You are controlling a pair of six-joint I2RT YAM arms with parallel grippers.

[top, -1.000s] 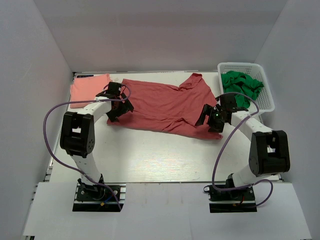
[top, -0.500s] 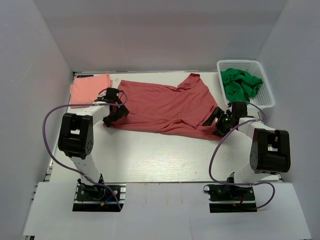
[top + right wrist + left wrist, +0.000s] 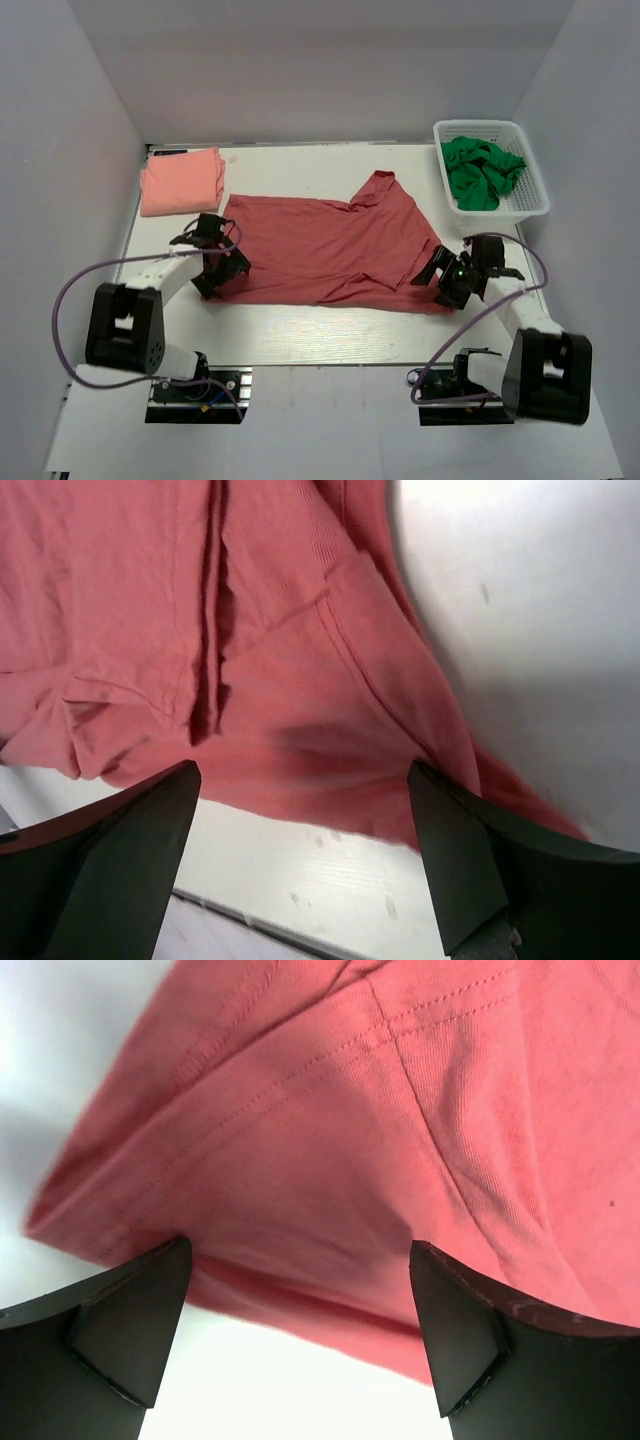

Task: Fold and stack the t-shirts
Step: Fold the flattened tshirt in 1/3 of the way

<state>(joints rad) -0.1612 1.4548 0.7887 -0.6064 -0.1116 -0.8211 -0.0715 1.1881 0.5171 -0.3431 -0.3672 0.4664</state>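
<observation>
The large brick-red t-shirt (image 3: 330, 250) lies spread flat across the middle of the table, its lower hem near the front edge. My left gripper (image 3: 218, 268) sits at the shirt's left hem corner, and my right gripper (image 3: 448, 282) at its right hem corner. In the left wrist view the gripper (image 3: 300, 1350) is open, with the red hem (image 3: 320, 1210) lying across the gap between its wide-apart fingers. In the right wrist view the gripper (image 3: 300, 870) is also open over the hem (image 3: 330, 740). The salmon-pink t-shirt (image 3: 181, 180) lies folded at the back left.
A white basket (image 3: 530, 205) at the back right holds crumpled green cloth (image 3: 482, 172). White walls close in the table on three sides. The table's front edge (image 3: 260, 920) lies just below the right gripper.
Both grippers have moved toward the near edge of the table, and the red t-shirt has slid with them, away from the back and clear of the pink shirt.
</observation>
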